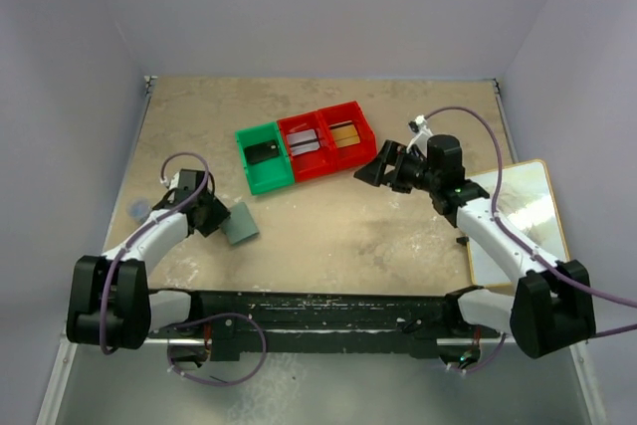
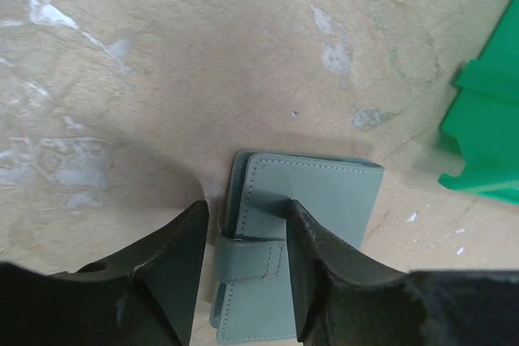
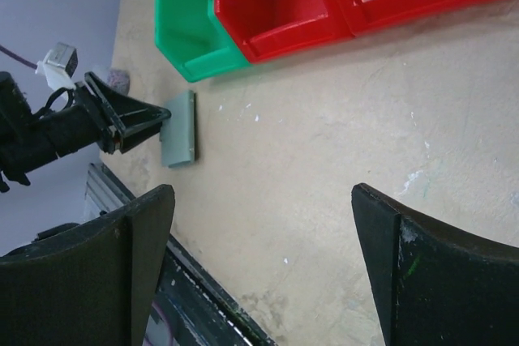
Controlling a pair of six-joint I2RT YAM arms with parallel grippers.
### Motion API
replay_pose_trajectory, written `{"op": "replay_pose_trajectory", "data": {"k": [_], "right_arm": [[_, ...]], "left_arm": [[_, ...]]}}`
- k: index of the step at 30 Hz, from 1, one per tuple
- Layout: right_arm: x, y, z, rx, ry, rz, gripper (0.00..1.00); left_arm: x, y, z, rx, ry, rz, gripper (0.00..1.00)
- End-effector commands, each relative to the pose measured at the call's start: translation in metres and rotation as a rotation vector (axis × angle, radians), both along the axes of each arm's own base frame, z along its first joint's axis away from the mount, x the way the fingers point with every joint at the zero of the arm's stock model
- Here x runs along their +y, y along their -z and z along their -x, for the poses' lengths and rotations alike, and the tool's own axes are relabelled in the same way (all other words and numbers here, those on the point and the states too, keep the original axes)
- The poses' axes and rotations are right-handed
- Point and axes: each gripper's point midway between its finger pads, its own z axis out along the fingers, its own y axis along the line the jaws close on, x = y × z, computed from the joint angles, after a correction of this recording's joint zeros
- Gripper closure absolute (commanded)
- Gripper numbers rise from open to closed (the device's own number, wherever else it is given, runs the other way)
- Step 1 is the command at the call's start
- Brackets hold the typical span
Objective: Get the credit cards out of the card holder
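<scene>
While flat, card holder (image 1: 239,223) askew, tab (image 2: 250,258) leftward

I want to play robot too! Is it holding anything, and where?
Right gripper is open, holding nothing. Left gripper straddles the card holder at its snap-tab edge; whether it grips cannot be told.

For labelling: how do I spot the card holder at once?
On the tan table, find the green plastic bin, leftmost of three. Nearer the arms, by the left gripper, lies a small pale blue-grey bifold card holder: flat and folded shut, unlike the open bin.
</scene>
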Motion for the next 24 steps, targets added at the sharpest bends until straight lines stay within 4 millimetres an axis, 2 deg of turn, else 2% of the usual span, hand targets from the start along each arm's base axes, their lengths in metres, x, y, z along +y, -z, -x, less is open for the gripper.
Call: {"op": "replay_pose_trajectory", "data": {"k": [1,6,9,14,17,21,22,24], "right_arm": [[0.003,0.003,-0.008,-0.008,0.033,-0.046,0.08],[0.014,-0.002,-0.009,-0.02,0.004,-0.07,0.09],[0.022,0.004,-0.006,-0.004,-0.018,-0.062,0.09],[0.038,0.022,0.001,0.035,-0.048,-0.049,0.1],[0.054,0.037,0.011,0.071,-0.094,-0.033,0.11],[0.074,0.057,0.029,0.097,-0.15,0.013,0.13],[0.076,0.062,0.032,0.104,-0.142,0.035,0.13],[0.08,0.067,0.037,0.08,-0.122,0.085,0.13]], "left_arm": [[-0.019,0.001,0.001,-0.053,0.052,0.099,0.62],[-0.036,-0.006,-0.001,-0.092,0.119,0.158,0.83],[-0.052,-0.017,-0.002,-0.136,0.196,0.179,0.89],[-0.076,-0.021,0.006,-0.167,0.313,0.214,1.0],[-0.093,-0.023,0.012,-0.181,0.37,0.244,1.0],[-0.137,-0.035,0.022,-0.243,0.446,0.326,1.0],[-0.143,-0.037,0.022,-0.255,0.448,0.329,1.0],[-0.143,-0.042,0.018,-0.269,0.412,0.315,1.0]]}}
